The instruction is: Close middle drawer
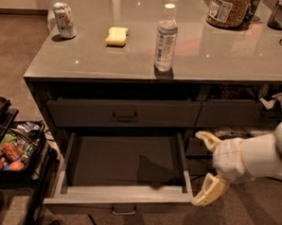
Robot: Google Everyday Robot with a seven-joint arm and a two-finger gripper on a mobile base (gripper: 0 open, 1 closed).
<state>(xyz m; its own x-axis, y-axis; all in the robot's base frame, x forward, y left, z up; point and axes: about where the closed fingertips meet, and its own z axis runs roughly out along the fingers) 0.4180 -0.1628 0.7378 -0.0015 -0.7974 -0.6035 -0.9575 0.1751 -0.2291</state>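
Observation:
The middle drawer (122, 198) is pulled far out under the counter, its deep plain box empty and its small metal pull (124, 210) showing at the front edge. The top drawer (124, 113) above it is closed. My gripper (205, 167), white with cream fingers, is at the right of the open drawer, close to its front right corner. Its two fingers are spread apart and hold nothing. One fingertip (200, 199) is next to the drawer's front corner.
On the grey countertop (229, 57) stand a soda can (64, 20), a yellow sponge (117, 36), a water bottle (166, 37) and a jar (226, 10). A black rack (8, 150) with snacks stands at the left. Cables hang at the right.

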